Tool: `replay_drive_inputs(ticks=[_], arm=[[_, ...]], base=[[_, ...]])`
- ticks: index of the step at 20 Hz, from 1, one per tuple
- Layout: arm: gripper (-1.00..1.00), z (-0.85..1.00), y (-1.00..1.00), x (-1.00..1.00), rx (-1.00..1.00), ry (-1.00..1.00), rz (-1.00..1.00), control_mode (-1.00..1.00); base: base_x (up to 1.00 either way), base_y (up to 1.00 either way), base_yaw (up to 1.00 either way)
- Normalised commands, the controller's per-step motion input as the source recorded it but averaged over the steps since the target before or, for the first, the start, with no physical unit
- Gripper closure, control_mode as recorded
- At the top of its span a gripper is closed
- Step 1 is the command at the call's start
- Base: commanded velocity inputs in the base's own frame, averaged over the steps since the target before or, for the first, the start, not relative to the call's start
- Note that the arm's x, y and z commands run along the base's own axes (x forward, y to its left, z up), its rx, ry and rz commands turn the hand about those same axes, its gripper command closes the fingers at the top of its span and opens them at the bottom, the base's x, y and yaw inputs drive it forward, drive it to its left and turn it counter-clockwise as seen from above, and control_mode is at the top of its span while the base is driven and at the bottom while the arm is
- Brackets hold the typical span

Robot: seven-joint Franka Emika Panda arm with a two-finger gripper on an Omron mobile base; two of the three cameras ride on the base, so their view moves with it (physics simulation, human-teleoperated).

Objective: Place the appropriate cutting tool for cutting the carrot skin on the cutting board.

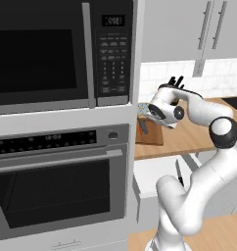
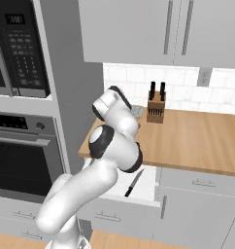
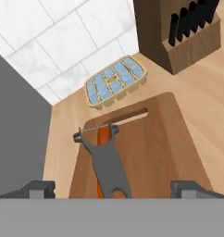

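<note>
Wooden counter by tiled wall: peeler (image 3: pixel 106 164) is lying flat on the cutting board (image 3: pixel 155 148), across the carrot (image 3: pixel 103 136); gripper (image 3: pixel 113 189) is being held apart above it, apparently released.

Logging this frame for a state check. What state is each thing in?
Peeler: lying flat on the board, over the carrot.
Carrot: on the board, under the peeler.
Cutting board: flat on the counter.
Gripper: open, above the board.
Drawer: open, knife inside.
Oven door: shut.
Microwave door: shut.
</note>
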Motion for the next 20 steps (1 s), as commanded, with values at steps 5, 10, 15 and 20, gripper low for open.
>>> replay_drive_inputs(ticks=[5,10,15,20], arm=[[-1.00,0.23,-0.82,-0.69,0.03,0.02,0.03,-1.00],[-1.00,0.31,-1.00,-1.00,0.10,0.09,-0.08,-1.00],[-1.00,0.12,-1.00,-1.00,0.09,0.11,-0.25,-1.00],[-1.00,0.00,-0.80,-1.00,0.04,0.14,-0.30,-1.00]], base=[[0.00,0.00,0.00],[0.00,0.00,0.00],[0.00,0.00,0.00],[0.00,0.00,0.00]])
